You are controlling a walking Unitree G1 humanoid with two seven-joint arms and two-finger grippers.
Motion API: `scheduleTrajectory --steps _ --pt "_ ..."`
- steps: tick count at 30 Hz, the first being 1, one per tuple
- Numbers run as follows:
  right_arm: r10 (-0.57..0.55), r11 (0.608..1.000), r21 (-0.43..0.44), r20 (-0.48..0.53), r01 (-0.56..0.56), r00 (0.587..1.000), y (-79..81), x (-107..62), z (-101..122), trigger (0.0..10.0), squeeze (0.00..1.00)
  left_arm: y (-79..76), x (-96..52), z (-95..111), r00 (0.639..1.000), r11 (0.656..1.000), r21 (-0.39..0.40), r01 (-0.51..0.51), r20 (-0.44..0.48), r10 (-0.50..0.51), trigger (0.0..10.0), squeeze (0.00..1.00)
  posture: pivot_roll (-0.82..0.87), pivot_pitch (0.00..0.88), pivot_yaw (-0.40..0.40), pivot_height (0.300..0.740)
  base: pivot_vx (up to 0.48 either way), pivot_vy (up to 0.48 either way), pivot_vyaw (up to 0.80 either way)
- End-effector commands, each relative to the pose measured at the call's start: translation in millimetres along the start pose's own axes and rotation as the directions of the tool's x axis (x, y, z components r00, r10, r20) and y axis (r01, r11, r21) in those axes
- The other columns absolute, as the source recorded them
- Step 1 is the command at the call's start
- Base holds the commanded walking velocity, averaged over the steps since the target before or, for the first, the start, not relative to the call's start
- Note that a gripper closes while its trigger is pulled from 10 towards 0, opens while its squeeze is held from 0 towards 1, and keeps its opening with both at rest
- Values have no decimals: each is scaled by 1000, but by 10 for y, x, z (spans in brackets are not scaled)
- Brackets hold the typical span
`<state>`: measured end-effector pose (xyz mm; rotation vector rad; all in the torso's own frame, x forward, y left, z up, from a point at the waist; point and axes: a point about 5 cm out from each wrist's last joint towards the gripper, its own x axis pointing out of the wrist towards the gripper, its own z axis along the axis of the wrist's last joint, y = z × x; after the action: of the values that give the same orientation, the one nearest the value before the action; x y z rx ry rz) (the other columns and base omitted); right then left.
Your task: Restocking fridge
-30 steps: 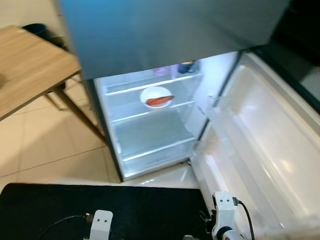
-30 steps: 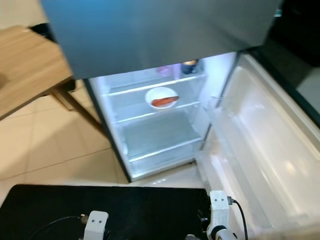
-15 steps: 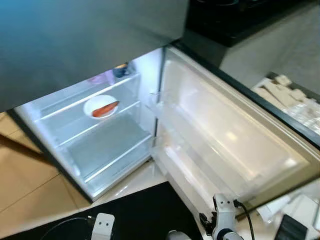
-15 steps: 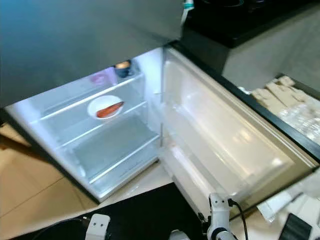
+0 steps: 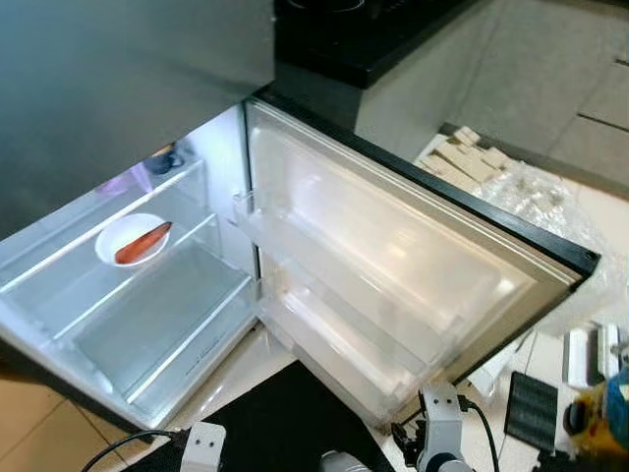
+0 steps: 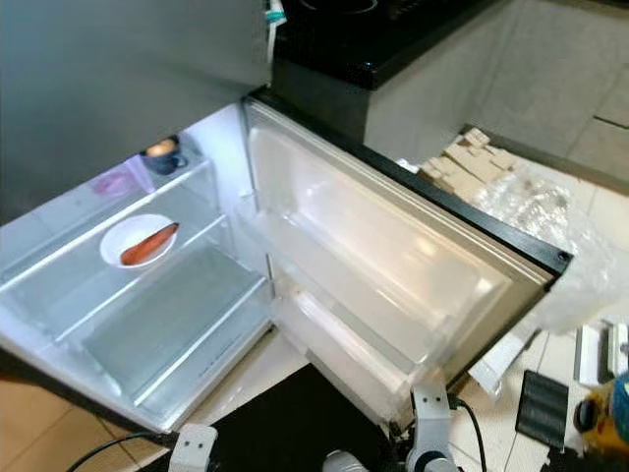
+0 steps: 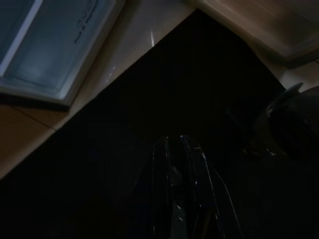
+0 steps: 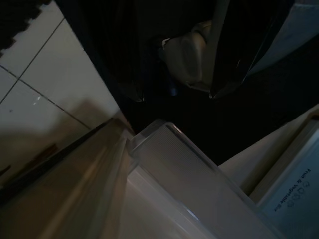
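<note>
Here we stand before the open fridge (image 6: 147, 324), nothing in hand, so we judge the step is fetching stock. Inside it, a plate (image 6: 138, 241) with a red item sits on the middle shelf. Left gripper (image 7: 179, 164) looks closed; the right gripper looks open.

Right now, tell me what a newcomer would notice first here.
The open fridge glows on the left, its lit shelves nearly bare. A white plate with one carrot sits on the middle shelf. The fridge door swings wide to the right, and crumpled plastic wrap lies on the floor beyond it.
</note>
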<state>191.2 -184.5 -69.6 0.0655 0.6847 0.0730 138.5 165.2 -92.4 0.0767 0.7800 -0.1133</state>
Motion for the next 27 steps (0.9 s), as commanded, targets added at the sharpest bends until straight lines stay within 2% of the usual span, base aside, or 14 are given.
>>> scheduleTrajectory --steps 1,27 --pt "-9 1000 14 -16 9 1000 -6 -23 -57 10000 0 23 -50 -108 999 1000 20 7 -42 -6 10000 0 -102 100 21 716 0 0 -800" --pt "-19 1000 22 -13 19 1000 -23 -11 -29 10000 0 46 -48 -87 1000 1000 22 1 -26 -1 10000 0 -107 97 19 716 0 0 -800"
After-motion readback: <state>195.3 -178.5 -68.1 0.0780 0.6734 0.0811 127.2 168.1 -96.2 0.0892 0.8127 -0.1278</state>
